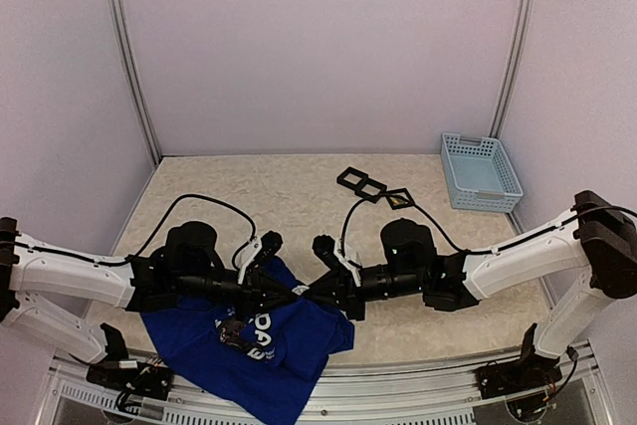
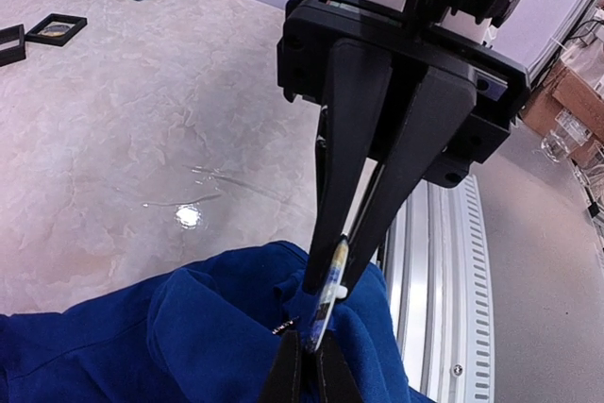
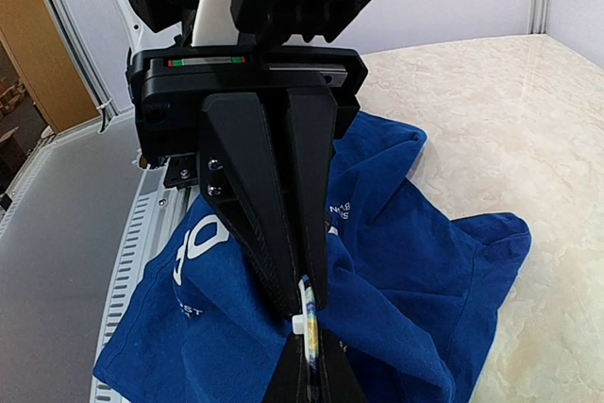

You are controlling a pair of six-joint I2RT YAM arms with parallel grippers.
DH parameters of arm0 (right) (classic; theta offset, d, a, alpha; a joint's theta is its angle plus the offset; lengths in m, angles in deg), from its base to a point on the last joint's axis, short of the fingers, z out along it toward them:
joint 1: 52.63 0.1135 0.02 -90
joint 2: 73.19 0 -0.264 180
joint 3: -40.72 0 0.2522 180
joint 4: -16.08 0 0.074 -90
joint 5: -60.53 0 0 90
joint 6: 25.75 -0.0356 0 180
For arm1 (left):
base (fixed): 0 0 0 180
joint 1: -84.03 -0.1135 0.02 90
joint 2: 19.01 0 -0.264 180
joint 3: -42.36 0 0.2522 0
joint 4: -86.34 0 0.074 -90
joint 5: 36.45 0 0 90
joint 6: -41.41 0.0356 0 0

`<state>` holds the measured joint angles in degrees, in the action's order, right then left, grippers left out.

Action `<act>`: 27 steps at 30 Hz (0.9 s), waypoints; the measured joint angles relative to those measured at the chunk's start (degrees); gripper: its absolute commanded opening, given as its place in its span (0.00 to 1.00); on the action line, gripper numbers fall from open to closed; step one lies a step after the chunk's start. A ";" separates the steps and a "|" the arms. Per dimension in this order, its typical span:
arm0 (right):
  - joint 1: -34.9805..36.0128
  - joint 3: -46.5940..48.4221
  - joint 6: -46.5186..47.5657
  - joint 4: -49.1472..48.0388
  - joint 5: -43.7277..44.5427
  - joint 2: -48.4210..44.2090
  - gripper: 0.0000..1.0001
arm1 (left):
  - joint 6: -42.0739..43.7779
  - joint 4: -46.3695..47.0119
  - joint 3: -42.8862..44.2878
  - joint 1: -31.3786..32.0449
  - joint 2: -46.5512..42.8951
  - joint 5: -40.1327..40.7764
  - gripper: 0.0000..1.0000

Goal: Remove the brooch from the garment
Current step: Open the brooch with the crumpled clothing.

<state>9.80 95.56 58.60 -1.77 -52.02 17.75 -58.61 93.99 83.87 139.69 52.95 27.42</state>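
The royal-blue garment [image 1: 224, 365] lies crumpled at the table's near edge, white lettering up. Both arms meet over it. The brooch [image 2: 328, 304] is a thin multicoloured disc seen edge-on, with a small white nub on one side. My left gripper [image 2: 309, 351] is shut on the disc's one end together with a pinch of the garment [image 2: 142, 346]. My right gripper [image 3: 310, 356] is shut on the brooch [image 3: 308, 332] from the opposite end, tip to tip with the left gripper [image 3: 300, 304]. In the top view the brooch shows as a small whitish spot between the tips of the left gripper [image 1: 295, 291] and right gripper [image 1: 309, 293].
Three black square frames [image 1: 373, 188] lie at the back of the table. A light-blue basket [image 1: 481, 171] stands at the back right. A slotted metal rail [image 2: 444, 261] runs along the near edge beside the garment [image 3: 415, 271].
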 measured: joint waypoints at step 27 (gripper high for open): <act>0.57 -0.07 3.96 2.16 2.75 -0.42 0.33 | -0.15 -0.09 0.22 1.55 1.29 0.48 0.00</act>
<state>10.37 95.49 62.56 0.39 -49.26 17.33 -58.77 93.90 84.09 141.24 54.24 27.90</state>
